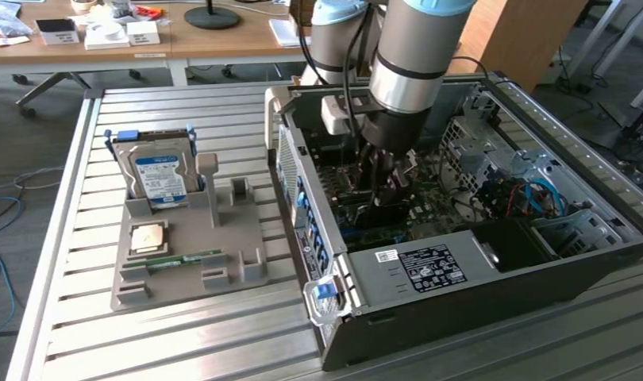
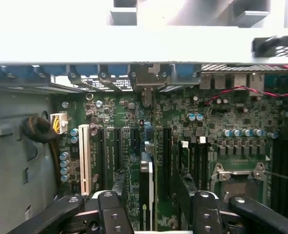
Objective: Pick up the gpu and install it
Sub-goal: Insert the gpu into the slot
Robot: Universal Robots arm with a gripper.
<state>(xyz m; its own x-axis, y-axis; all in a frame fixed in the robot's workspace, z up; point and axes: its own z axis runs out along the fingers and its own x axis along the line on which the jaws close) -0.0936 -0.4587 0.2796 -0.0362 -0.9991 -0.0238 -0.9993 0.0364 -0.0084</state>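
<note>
My gripper reaches down inside the open computer case, just above the green motherboard. In the wrist view the gripper is open, and its two black fingers stand wide apart. Between them the gpu shows edge-on as a thin dark card with a silver end. It stands upright on the motherboard among the long expansion slots. Neither finger touches it.
A grey holder tray on the slatted table carries a hard drive, a CPU and a green memory stick. The power supply and blue cables crowd the case. Desks stand behind.
</note>
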